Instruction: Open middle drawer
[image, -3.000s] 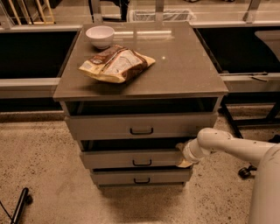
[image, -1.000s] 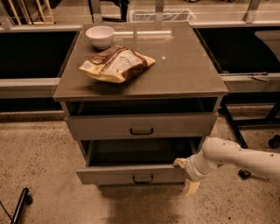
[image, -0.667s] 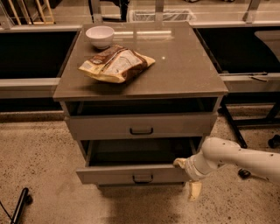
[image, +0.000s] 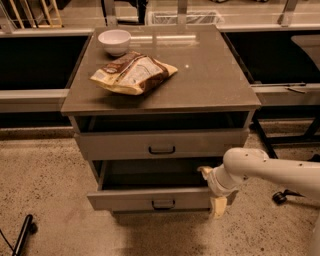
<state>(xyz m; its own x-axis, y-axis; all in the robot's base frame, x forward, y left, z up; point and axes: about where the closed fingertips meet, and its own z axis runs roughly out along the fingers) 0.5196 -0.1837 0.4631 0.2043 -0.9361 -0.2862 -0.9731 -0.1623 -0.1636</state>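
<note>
The middle drawer (image: 125, 199) of the grey cabinet is pulled well out, its dark inside showing. Its small black bar handle (image: 162, 204) sits at the centre of the front. My gripper (image: 213, 189) is at the right end of that drawer's front, on the white arm (image: 270, 170) that comes in from the right. One fingertip (image: 205, 171) is behind the front panel, and the other fingertip (image: 218, 206) hangs down in front of it. The jaws stand apart. The bottom drawer is hidden under the open one.
The top drawer (image: 110, 145), with a black handle (image: 161, 149), is slightly out. On the cabinet top (image: 210, 75) lie a chip bag (image: 134, 73) and a white bowl (image: 114, 41). Dark shelves stand on both sides. A black pole (image: 22, 235) lies on the floor at the left.
Three seconds ago the middle drawer was nearly shut with my gripper at its right edge. It now stands pulled out. Over the last second the lower finger rose slightly and the drawer stayed put.
</note>
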